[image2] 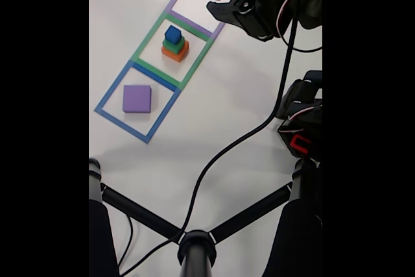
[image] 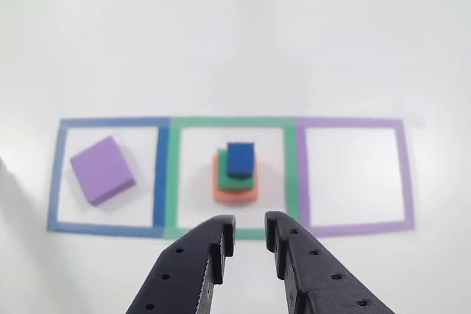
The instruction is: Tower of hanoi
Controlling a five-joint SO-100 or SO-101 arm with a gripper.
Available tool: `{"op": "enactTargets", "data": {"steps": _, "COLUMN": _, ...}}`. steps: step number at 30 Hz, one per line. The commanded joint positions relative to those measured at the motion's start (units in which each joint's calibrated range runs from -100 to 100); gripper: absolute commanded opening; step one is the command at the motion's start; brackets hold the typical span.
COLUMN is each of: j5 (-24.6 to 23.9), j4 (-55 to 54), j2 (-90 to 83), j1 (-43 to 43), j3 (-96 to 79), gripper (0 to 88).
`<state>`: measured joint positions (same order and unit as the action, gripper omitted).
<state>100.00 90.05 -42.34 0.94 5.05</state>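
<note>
**Gripper open and empty, lined up short of the middle stack**

Gripper (image: 249, 244) fingers stand apart with nothing between them, hanging just short of the near edge of the green square (image: 171, 174) in the other view. Inside that square sits our stack — blue block (image: 241, 158) on a green block (image: 221, 163) on an orange block (image: 235, 195). The purple block (image: 103, 170) lies alone and slightly turned in the blue square (image: 160, 174), toward the table's left edge in that view; the purple square (image: 401, 174) to the right holds nothing.

We judge the step in hand to be lifting the blue block. To do it well, we would come down centred on the stack, close on the blue block's sides alone, above the green one, and lift straight up so the lower two stay put.

The green block is mostly covered, so its outline is hard to read. In the fixed view the gripper (image2: 217, 1) is a dark mass near the table's (image2: 227, 95) far edge, with a cable (image2: 220, 154) trailing across — we cannot make out its opening there.
</note>
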Motion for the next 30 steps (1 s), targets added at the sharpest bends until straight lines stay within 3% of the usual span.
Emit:
{"op": "enactTargets", "data": {"steps": 1, "j5": 0.00, "j4": -1.06, "j2": -2.53, "j1": -2.96, "j3": -2.73, "gripper": 2.2}}
{"op": "enactTargets", "data": {"steps": 8, "j5": 0.00, "j4": -18.30, "j2": -11.19, "j1": -6.70, "j3": -26.90, "gripper": 20.7}}
{"op": "enactTargets", "data": {"steps": 20, "j5": 0.00, "j4": -54.15, "j2": -18.16, "j1": -7.00, "j3": -64.34, "gripper": 25.5}}
{"op": "enactTargets", "data": {"steps": 30, "j5": 0.00, "j4": -90.25, "j2": -9.10, "j1": -5.86, "j3": -83.69, "gripper": 29.7}}
